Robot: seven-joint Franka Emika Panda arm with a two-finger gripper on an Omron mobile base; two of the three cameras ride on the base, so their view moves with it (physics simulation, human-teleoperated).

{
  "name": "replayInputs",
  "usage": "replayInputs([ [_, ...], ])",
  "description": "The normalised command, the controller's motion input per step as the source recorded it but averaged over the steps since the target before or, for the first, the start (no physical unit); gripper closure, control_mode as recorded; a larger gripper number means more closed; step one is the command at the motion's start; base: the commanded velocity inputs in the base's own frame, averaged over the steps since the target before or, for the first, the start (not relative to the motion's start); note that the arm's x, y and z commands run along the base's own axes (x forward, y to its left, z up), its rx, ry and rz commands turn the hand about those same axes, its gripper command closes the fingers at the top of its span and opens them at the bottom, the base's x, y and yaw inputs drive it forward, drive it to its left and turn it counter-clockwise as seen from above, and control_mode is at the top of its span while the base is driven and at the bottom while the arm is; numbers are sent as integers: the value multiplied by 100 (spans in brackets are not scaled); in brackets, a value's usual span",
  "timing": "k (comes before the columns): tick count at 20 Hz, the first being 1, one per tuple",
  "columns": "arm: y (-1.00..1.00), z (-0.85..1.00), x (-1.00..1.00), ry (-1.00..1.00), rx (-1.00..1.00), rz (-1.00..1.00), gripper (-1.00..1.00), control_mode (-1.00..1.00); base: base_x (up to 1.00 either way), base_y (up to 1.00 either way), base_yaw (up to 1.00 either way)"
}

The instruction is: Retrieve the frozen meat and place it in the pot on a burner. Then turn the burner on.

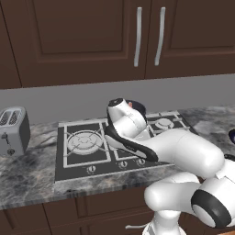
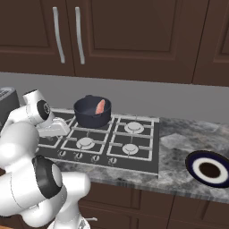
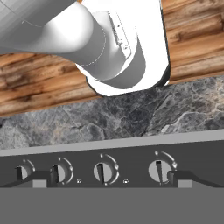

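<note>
1. Frozen meat (image 2: 101, 107) sits inside the pot (image 2: 92, 112), leaning against the far-right inner wall. Placing step looks done.
2. Pot sits on the rear-centre burner of the stove (image 2: 147, 154), on the marble worktop (image 2: 179, 176). In the left base view, mostly hidden behind the arm; only a sliver of dark rim (image 1: 137, 106) visible.
3. Gripper (image 3: 106, 179) released, empty; dark finger tips spread wide at the bottom of the hand view, straddling the knob row.
4. Hand view looks at the stove front strip: four knobs in line, second-from-right knob (image 3: 105, 170) roughly centred between the tips.
5. Remaining step by judgement: turn on the burner under the pot. Which knob maps to rear-centre not readable from the markings.
6. Handling, knob: small, rigid, round with a raised pointer bar, probably slick. Best pinch across the bar, then rotate the wrist; off-centre grip risks slipping off.
7. Handling, meat: small, flat, stiff, light. No further grasp needed.
8. Toaster (image 1: 13, 131) left and dark plate (image 2: 208, 169) right on the worktop, both well apart from the stove.
</note>
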Motion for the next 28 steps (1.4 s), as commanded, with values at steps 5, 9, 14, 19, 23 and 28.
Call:
replayInputs([
  [5, 0, 0, 1, 3, 0, -2, -100, -100, 0, 0, 0],
  [9, 0, 0, 3, 9, 0, -19, -100, -100, 0, 0, 0],
  [14, 1, 0, 0, 0, 0, -38, -100, -100, 0, 0, 0],
  [19, 3, 0, 0, 0, 0, -41, -100, -100, 0, 0, 0],
  [23, 0, 0, 0, 0, 2, -44, -100, -100, 0, 0, 0],
  [28, -7, 1, -5, -4, 2, -52, -100, -100, 0, 0, 0],
])
